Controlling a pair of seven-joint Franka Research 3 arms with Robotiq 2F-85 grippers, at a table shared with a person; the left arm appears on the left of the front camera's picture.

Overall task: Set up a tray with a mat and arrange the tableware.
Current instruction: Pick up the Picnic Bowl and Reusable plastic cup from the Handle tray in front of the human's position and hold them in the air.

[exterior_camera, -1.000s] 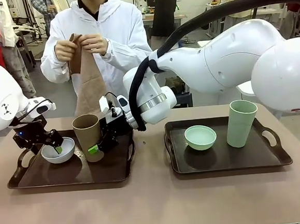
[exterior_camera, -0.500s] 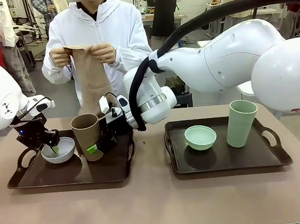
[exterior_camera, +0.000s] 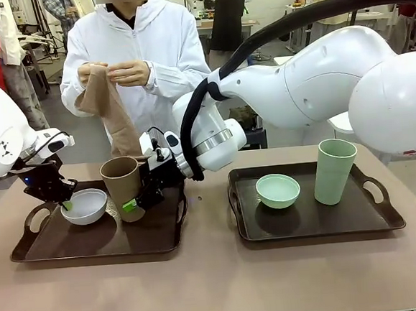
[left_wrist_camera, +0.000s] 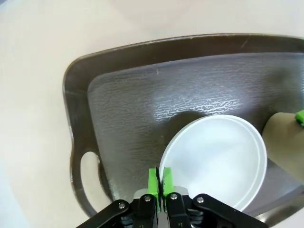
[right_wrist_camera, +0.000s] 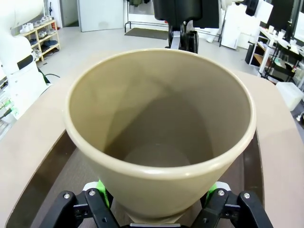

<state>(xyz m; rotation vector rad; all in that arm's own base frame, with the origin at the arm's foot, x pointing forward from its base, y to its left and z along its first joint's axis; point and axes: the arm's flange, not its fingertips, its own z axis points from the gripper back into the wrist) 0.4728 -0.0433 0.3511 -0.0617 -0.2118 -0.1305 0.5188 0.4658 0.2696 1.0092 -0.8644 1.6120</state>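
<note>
On the left dark tray (exterior_camera: 157,239) sit a white bowl (exterior_camera: 87,207) and a tall brown cup (exterior_camera: 122,185). My left gripper (exterior_camera: 65,204) is shut on the white bowl's near rim (left_wrist_camera: 167,167), one green pad inside and one outside. My right gripper (exterior_camera: 130,205) is shut on the brown cup (right_wrist_camera: 159,128) low down, with a finger (right_wrist_camera: 100,195) on each side. A mint green bowl (exterior_camera: 278,190) and a mint green cup (exterior_camera: 335,171) stand on the right tray (exterior_camera: 307,227). The person holds up a brown mat (exterior_camera: 109,113) in both hands beyond the left tray.
The two trays lie side by side on the tan table (exterior_camera: 218,284), with a bare gap between them. My right arm reaches across the middle, above the left tray's right end. The person stands close to the table's far edge.
My left gripper has shut on the white bowl's rim, and the bowl sits a little higher. My right gripper has shut on the brown cup. The person has shifted the mat in their hands.
</note>
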